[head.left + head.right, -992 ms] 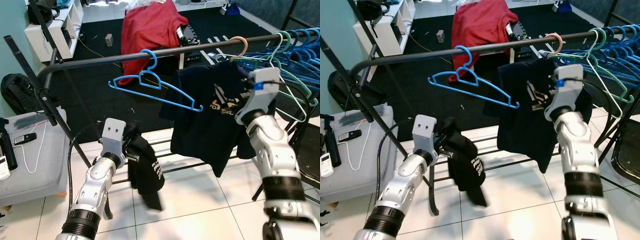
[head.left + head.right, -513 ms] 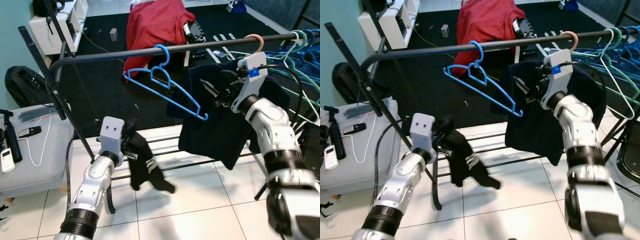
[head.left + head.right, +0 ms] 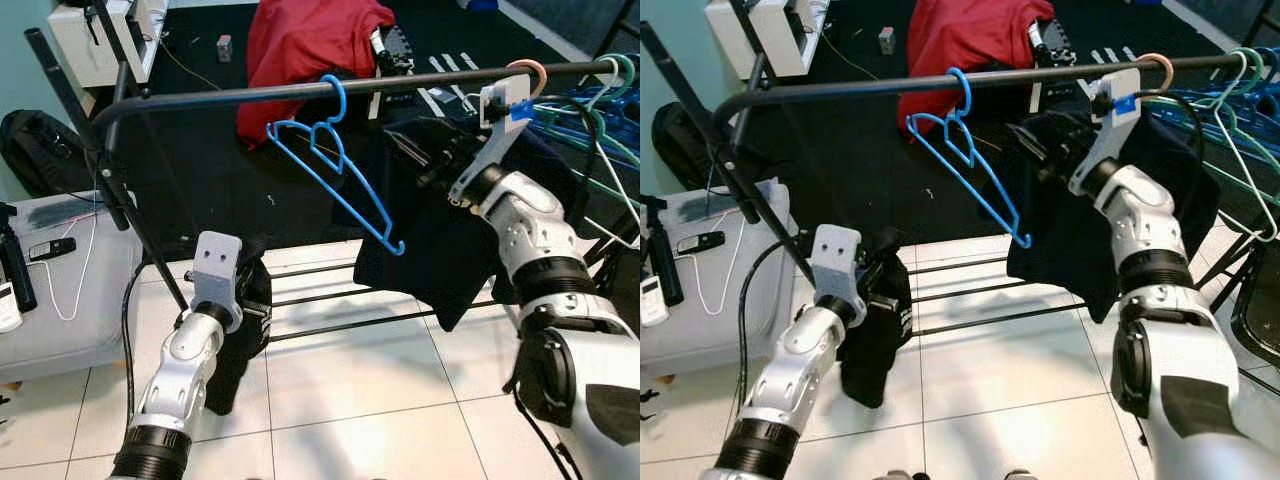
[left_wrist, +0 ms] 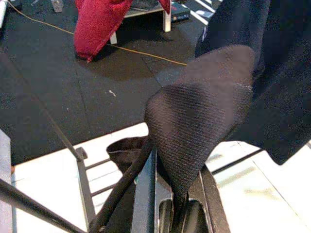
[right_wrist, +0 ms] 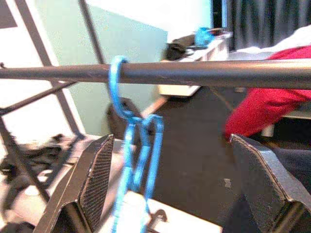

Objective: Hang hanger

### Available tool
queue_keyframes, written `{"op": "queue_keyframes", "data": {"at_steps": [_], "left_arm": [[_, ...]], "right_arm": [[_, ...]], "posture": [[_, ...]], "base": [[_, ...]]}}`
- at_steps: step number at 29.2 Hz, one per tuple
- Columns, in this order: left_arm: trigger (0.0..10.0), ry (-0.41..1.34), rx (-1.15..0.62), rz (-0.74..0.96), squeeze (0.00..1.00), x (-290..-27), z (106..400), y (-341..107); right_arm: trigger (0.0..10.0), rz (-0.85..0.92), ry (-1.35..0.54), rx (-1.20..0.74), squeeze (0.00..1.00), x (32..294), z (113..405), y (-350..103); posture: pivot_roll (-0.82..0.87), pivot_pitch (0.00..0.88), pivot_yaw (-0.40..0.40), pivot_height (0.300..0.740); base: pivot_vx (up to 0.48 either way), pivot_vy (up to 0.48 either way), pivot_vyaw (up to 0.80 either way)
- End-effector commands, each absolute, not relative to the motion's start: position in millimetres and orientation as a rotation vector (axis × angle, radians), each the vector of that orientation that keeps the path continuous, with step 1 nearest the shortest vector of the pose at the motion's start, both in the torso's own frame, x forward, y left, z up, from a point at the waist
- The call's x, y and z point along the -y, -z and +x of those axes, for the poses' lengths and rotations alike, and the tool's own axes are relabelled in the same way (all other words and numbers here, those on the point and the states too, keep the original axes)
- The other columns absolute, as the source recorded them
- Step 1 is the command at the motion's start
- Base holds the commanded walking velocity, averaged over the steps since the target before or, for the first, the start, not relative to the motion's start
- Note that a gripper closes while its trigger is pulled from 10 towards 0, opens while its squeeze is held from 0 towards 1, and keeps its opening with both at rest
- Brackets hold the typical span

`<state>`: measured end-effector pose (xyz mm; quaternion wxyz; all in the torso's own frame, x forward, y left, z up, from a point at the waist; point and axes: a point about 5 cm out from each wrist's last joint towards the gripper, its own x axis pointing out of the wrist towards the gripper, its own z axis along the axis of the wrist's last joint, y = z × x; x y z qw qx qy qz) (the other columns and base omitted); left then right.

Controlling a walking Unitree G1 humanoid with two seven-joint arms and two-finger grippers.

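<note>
Your right gripper (image 5: 170,189), fingers apart, faces the blue hanger (image 3: 335,180) on the rail (image 3: 250,95); your left gripper (image 4: 177,213) pinches a black garment (image 3: 875,330).

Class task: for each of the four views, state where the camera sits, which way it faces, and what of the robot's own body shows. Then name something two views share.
Left eye, right eye: on the head, looking down at the rail; both silver arms show.
Left wrist: along the left tool shut on a dark garment, floor beyond.
Right wrist: between the open right tool's black fingers toward the rail.
Shared: blue hanger in eye and right wrist views.
</note>
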<state>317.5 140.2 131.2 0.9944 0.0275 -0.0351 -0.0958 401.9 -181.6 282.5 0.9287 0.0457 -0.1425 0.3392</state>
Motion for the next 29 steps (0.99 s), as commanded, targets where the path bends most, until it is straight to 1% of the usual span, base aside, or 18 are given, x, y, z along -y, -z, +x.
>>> {"op": "queue_keyframes", "data": {"at_steps": [1,5,7,8,10,11,12,18,29], "left_arm": [[10.0,0.208,0.069,0.052,0.0,-135.9,312.8,-130.6],[10.0,0.209,0.064,0.054,0.0,-136.9,310.1,-129.4],[10.0,0.21,0.052,0.055,0.0,-138.5,309.1,-128.0],[10.0,0.21,0.052,0.055,0.0,-138.5,309.1,-128.0],[10.0,0.212,0.045,0.057,0.0,-139.4,309.3,-127.5],[10.0,0.212,0.045,0.057,0.0,-139.4,309.3,-127.5],[10.0,0.212,0.044,0.057,0.0,-139.6,309.2,-128.1],[10.0,0.205,0.042,0.057,0.0,-142.5,310.1,-129.2],[10.0,0.189,0.038,0.062,0.0,-147.4,308.9,-129.7]], "right_arm": [[10.0,0.117,-0.721,0.286,0.0,177.7,403.1,-279.5],[10.0,0.106,-0.739,0.272,0.0,172.5,405.0,-277.6],[10.0,0.034,-0.714,0.185,0.0,165.4,408.9,-268.5],[10.0,0.034,-0.714,0.185,0.0,165.4,408.9,-268.5],[10.0,-0.088,-0.656,0.072,0.0,160.1,412.6,-255.7],[10.0,-0.088,-0.656,0.072,0.0,160.1,412.6,-255.7],[10.0,-0.131,-0.626,0.039,0.0,159.1,413.9,-251.7],[10.0,-0.161,-0.562,0.039,0.0,155.9,417.5,-256.6],[10.0,-0.175,-0.581,0.08,0.0,149.7,419.3,-273.0]], "posture": [[-0.03,0.218,-0.015,0.74],[-0.03,0.223,-0.015,0.74],[-0.03,0.232,-0.014,0.74],[-0.03,0.232,-0.014,0.74],[-0.03,0.238,-0.016,0.74],[-0.03,0.238,-0.016,0.74],[-0.03,0.246,-0.02,0.74],[-0.03,0.266,-0.03,0.74],[-0.03,0.279,-0.045,0.74]], "base": [[0.0,0.0,0.0],[0.0,0.0,0.0],[0.0,0.0,0.0],[0.0,0.0,0.0],[0.0,0.0,0.0],[0.0,0.0,0.0],[0.0,0.0,0.0],[0.0,0.0,0.0],[0.0,0.0,0.0]]}}
